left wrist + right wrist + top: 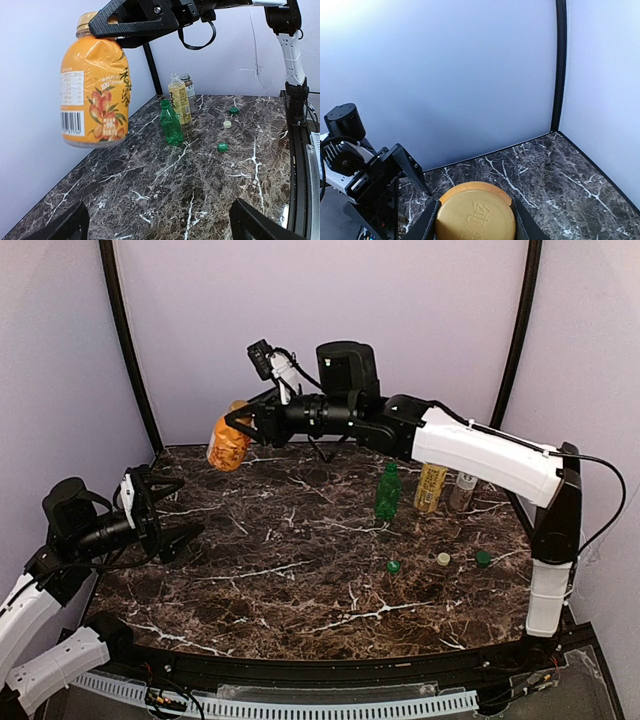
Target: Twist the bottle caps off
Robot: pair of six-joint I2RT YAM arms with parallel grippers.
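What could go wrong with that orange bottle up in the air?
The right gripper holds the orange bottle only by its cap, above the table, so it might slip and fall. The left gripper is open and apart, so nothing steadies it. The arm could knock the green bottle over.

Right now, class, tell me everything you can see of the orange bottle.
The orange bottle is squat plastic, slightly dented, with a fruit-printed label and a barcode. Its gold cap is on. The right gripper clamps it at the cap, holding it roughly upright in the air over the table, far left; nothing else touches it.
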